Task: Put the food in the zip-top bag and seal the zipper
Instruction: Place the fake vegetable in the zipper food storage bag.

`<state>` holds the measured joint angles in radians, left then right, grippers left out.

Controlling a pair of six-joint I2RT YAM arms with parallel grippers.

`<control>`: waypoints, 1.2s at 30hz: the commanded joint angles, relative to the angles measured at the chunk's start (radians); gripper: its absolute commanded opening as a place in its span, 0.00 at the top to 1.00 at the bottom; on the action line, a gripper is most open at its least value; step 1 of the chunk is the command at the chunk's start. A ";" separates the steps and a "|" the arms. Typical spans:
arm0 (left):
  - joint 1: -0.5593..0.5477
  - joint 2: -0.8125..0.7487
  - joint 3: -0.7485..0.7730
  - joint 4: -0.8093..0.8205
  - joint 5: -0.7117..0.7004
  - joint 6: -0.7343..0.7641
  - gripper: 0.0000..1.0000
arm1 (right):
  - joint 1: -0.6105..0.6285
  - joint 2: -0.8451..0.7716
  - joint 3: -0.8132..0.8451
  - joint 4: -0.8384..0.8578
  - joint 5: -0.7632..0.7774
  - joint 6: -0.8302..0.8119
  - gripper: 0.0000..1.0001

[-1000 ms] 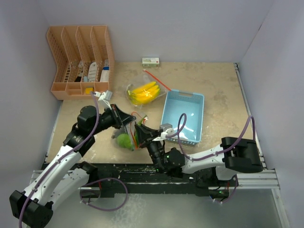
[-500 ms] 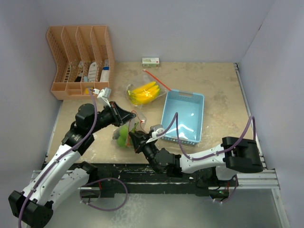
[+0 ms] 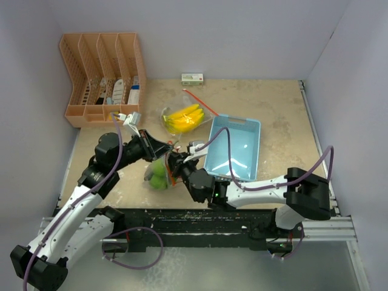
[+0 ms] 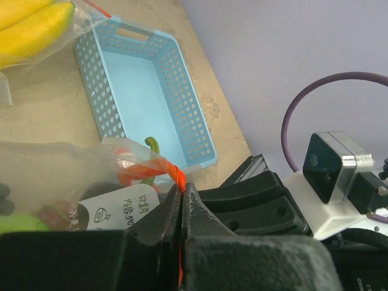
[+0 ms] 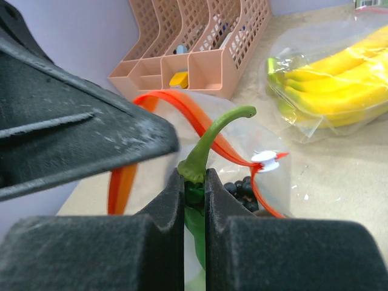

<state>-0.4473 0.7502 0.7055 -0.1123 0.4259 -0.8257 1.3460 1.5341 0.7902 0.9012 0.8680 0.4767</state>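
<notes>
The zip-top bag (image 3: 151, 179) lies at the front centre with round green fruits (image 3: 159, 172) inside. My left gripper (image 3: 166, 148) is shut on the bag's orange-red zipper rim (image 4: 176, 176) and holds the mouth up. My right gripper (image 3: 174, 162) is shut on a long green pepper with a curved stem (image 5: 209, 142), right at the bag's open mouth. Dark grapes (image 5: 242, 191) show through the bag, by the white slider (image 5: 265, 159). The yellow banana bunch (image 3: 185, 118) lies in a second clear bag farther back. It also shows in the right wrist view (image 5: 339, 85).
A light-blue basket (image 3: 216, 132) stands right of the bag, close to my right arm. A peach desk organiser (image 3: 103, 76) stands at the back left. A small white box (image 3: 192, 78) sits by the back wall. Walls close in the table.
My right gripper has moved down a little at the bag's mouth, carrying the green pepper. My left gripper has stayed about where it was, still holding the rim.
</notes>
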 commanded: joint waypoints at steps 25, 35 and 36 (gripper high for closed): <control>-0.002 0.010 0.114 0.069 0.028 0.050 1.00 | 0.081 0.005 0.079 -0.377 -0.042 0.059 0.32; -0.003 -0.024 0.060 0.030 -0.009 0.063 1.00 | 0.081 -0.282 0.089 -0.517 -0.060 -0.076 0.11; -0.002 -0.018 0.058 0.035 -0.008 0.063 1.00 | 0.081 -0.317 0.081 -0.517 -0.080 -0.089 0.11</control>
<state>-0.4477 0.7280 0.7551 -0.1650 0.4252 -0.7666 1.4223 1.3464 0.8539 0.4210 0.8001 0.4484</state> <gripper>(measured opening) 0.006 0.886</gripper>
